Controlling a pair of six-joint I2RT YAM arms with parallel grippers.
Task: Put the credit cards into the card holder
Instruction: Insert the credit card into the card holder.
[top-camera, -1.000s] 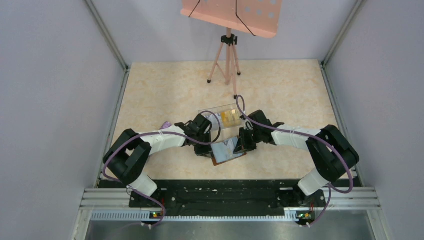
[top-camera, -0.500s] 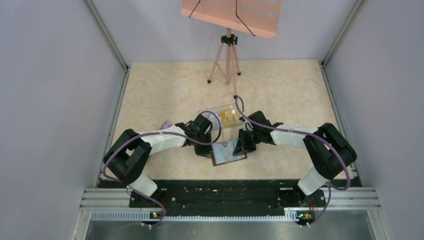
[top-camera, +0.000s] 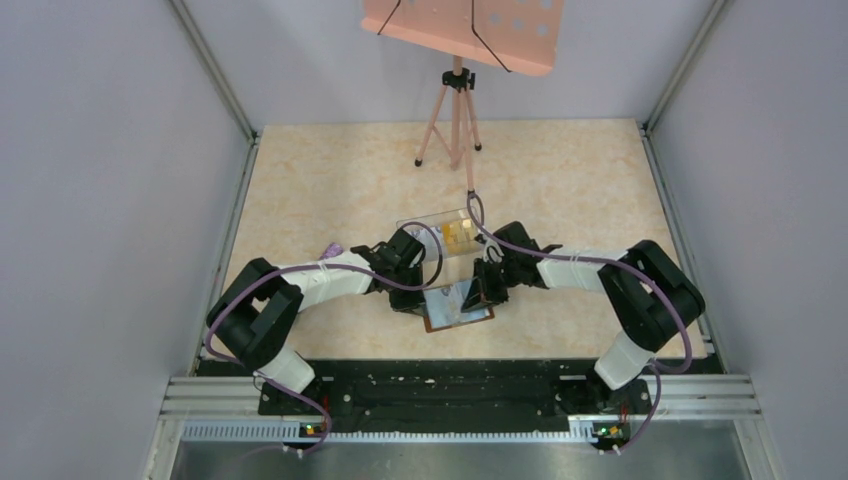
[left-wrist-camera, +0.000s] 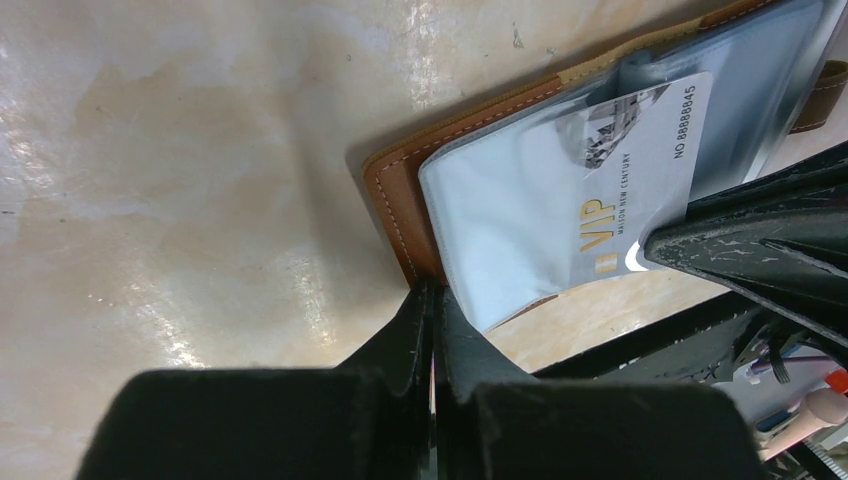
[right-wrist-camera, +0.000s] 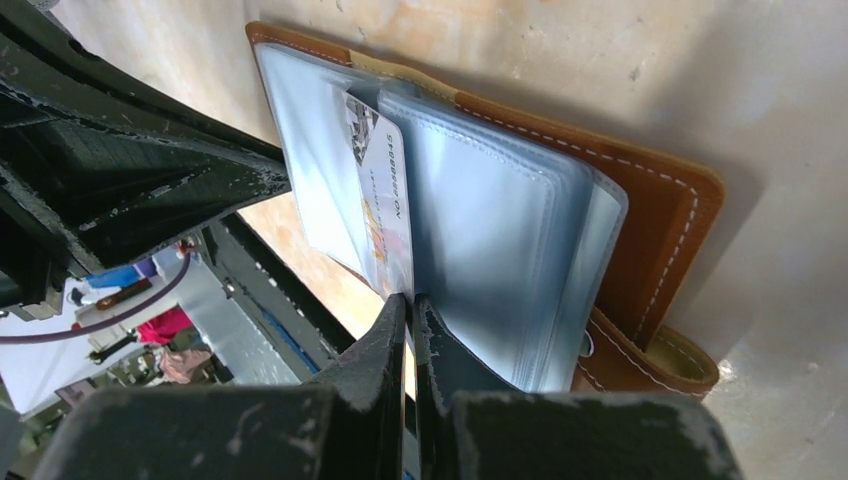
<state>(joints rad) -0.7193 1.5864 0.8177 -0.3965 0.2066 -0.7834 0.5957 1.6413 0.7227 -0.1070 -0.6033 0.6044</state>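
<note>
The brown card holder (top-camera: 458, 306) lies open on the table between both arms. My left gripper (left-wrist-camera: 432, 292) is shut on its leather edge (left-wrist-camera: 392, 195) and pins it down. A whitish VIP credit card (left-wrist-camera: 640, 165) sits partway inside a clear inner pocket (left-wrist-camera: 500, 210). My right gripper (right-wrist-camera: 408, 302) is shut on this card (right-wrist-camera: 385, 205) at its near end. The wallet's snap tab (right-wrist-camera: 650, 362) shows at the right. Orange-yellow cards (top-camera: 460, 233) stand in the clear box (top-camera: 440, 236).
A tripod (top-camera: 457, 110) with a pink board stands at the back. A small purple object (top-camera: 331, 249) lies by the left arm. Grey walls close in the table on the left and right.
My right arm has shifted a little left toward the wallet, moving the card along with it. The left arm has stayed put.
</note>
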